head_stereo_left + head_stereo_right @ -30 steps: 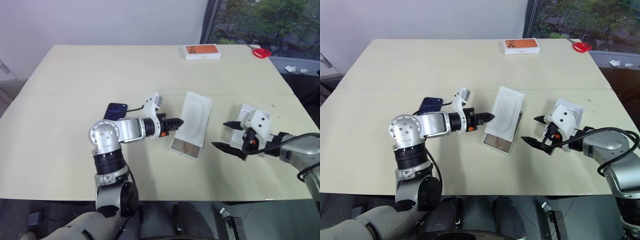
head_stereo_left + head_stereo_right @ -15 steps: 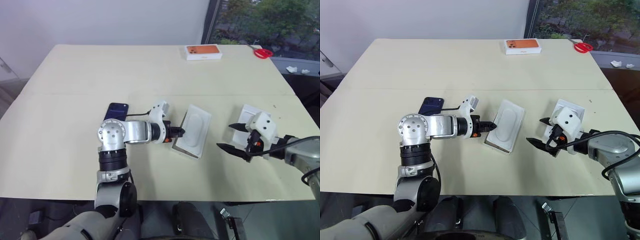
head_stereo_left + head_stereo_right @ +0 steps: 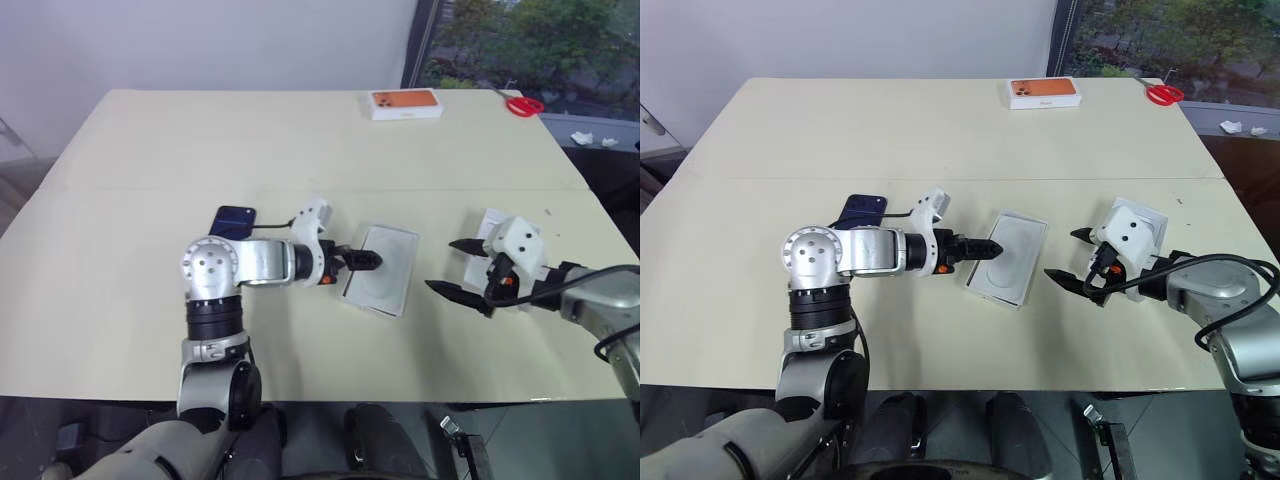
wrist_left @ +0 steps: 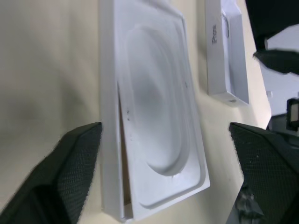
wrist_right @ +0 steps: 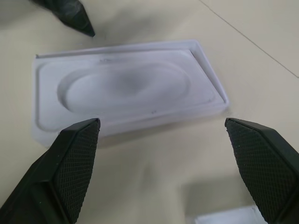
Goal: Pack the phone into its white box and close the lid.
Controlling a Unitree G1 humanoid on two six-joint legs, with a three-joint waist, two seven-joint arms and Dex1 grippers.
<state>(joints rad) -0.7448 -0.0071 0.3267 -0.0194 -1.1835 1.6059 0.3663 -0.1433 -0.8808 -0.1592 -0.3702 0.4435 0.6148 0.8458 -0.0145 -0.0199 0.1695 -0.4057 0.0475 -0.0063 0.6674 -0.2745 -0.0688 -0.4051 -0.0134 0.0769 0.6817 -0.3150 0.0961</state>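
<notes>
Phone (image 3: 233,221) packing has barely begun, as you can see: it lies flat on the table (image 3: 150,150), left of the middle and just behind the left arm, outside any box. Nothing grips it.

Your box (image 4: 108,140) sits near the table's middle, closer to the front edge, and the white insert tray (image 3: 384,279) with its oval recess rests on top of it, slightly askew, so the floor is covered. Judging by that, the tray has to be seated before the phone can go in.

Left gripper (image 3: 368,261) hovers at the tray's left edge with its jaws spread wide and empty; the wrist view shows both fingers well apart on either side of the tray. Right gripper (image 3: 455,268) waits to the right of the box, jaws also spread and holding nothing.

The lid (image 4: 224,60) lies near the table's right edge, behind the right gripper, open side up as far as I can tell.

What is left for you:
- press the tray down into the box
- fetch the phone and lay it in
- bring the lid across and press it down

An orange-topped box (image 3: 405,103) stands at the far edge.
</notes>
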